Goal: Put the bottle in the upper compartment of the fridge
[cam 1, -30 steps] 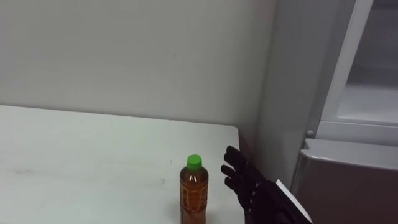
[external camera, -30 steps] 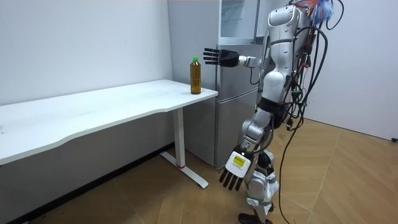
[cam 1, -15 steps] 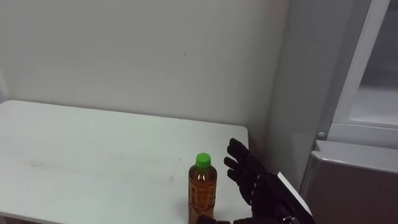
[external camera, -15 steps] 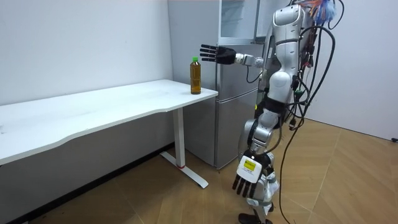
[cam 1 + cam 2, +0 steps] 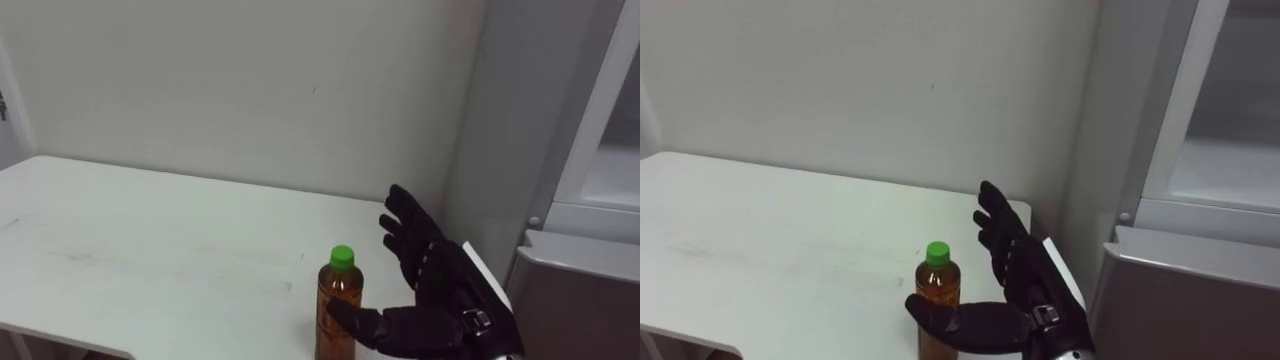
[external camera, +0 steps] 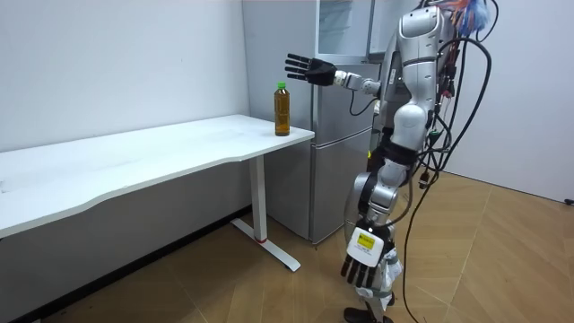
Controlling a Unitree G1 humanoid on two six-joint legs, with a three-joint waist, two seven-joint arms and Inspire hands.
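Amber plastic bottle (image 5: 338,288), green-capped, is standing upright at the table's (image 5: 150,250) corner. Right hand (image 5: 432,272) is hovering over that corner, fingers spread. Seemingly full, smooth and weighty, it is inviting a mid-body wrap.

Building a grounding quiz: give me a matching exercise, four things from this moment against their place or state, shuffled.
1 bottle
2 right hand
3 left hand
4 upper fridge

A hangs low beside the robot's leg, fingers relaxed
B stands open
C upright on the white table, near its end
D raised beside the bottle, fingers straight

Pairs: 1-C, 2-D, 3-A, 4-B
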